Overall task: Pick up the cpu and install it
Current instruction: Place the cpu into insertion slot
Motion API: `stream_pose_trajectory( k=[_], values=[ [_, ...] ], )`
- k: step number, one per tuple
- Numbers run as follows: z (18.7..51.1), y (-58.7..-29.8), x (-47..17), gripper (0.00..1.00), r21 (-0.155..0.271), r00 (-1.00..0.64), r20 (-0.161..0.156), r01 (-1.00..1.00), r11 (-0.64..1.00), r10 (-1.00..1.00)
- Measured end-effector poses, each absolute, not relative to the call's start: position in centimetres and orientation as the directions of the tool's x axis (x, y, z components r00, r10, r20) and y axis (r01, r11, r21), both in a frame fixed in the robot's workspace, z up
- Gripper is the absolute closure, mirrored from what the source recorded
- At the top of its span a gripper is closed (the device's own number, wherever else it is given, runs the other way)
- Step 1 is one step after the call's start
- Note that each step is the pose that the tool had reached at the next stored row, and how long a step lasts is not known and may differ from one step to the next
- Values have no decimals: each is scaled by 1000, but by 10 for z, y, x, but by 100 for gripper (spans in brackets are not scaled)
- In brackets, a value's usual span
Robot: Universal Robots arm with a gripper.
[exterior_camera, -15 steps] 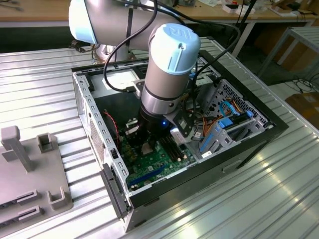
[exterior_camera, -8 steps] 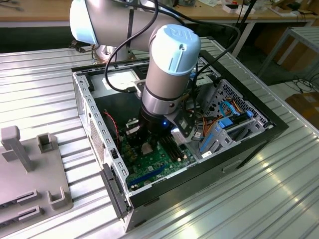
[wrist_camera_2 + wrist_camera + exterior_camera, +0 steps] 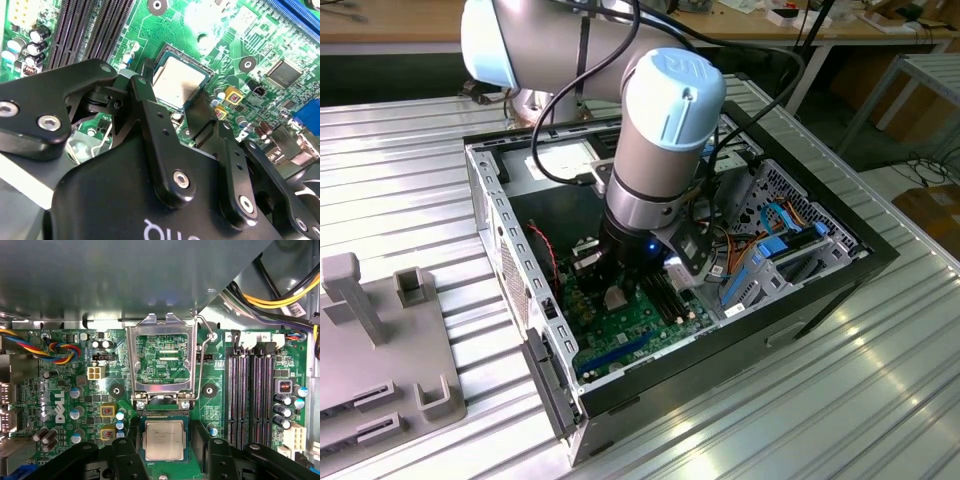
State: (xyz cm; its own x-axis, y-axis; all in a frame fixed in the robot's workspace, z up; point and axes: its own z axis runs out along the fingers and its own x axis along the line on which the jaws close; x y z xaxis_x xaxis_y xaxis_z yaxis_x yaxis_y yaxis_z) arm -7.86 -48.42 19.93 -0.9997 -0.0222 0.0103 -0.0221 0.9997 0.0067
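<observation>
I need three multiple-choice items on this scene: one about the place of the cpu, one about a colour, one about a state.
1. The cpu lies: A in the socket; B on the grey stand; C on the drive cage.
2. The board is: A blue; B green; C red.
3. The socket's metal cover frame is: A shut over the cpu; B swung open; C taken off.
Key: 1A, the socket's rim surrounds it; 2B, its surface is green; 3B, it stands swung back, leaving the cpu bare.

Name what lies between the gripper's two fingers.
The cpu, flat in its socket, sits between the fingers in both wrist views; the first wrist view shows a narrow gap each side.
</observation>
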Motion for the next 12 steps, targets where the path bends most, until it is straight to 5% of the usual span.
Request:
stream_pose_trajectory(
  k=[12],
  values=[
    [203,-484,-80,48,6,-1000,11,-22,1000,-22]
  ],
)
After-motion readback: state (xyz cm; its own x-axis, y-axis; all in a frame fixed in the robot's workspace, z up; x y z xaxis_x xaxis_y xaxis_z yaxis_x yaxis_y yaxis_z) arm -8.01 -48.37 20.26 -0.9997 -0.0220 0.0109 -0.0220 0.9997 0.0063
